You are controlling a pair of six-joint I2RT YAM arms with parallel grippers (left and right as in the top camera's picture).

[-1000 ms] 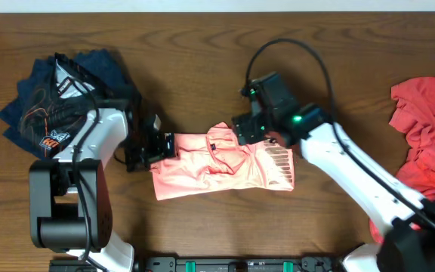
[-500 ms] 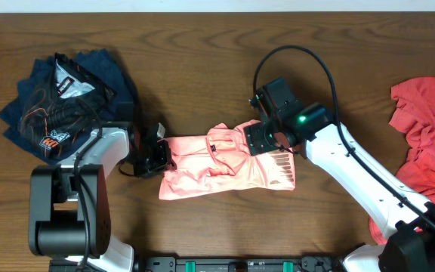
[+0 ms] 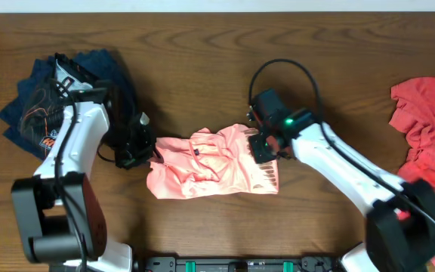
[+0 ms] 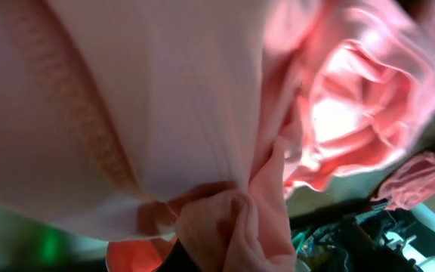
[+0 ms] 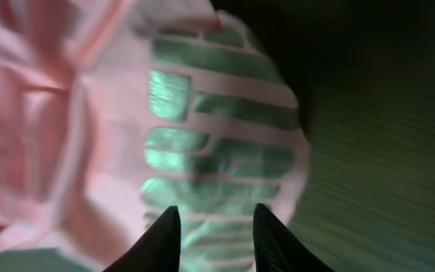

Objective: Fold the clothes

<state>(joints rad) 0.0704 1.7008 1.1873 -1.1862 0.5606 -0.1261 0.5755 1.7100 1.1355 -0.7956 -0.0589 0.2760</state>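
Note:
The clothes in hand are one salmon-pink T-shirt, crumpled at the table's middle. My left gripper is shut on its left edge. In the left wrist view, pink cloth fills the frame and bunches into the left gripper. My right gripper sits over the shirt's right part. In the right wrist view its dark fingertips stand a little apart on the right gripper, with the shirt's striped print showing in the gap. I cannot see cloth pinched there.
A dark blue garment pile with a printed top lies at the back left, behind the left arm. A coral-red shirt is heaped at the right edge. Black cable loops above the right arm. The bare wooden table lies beyond.
My left gripper has shut on the shirt's left edge and the arm has swung. My right gripper came down over the printed part with its jaws narrowing. The shirt shifted left and bunched up.

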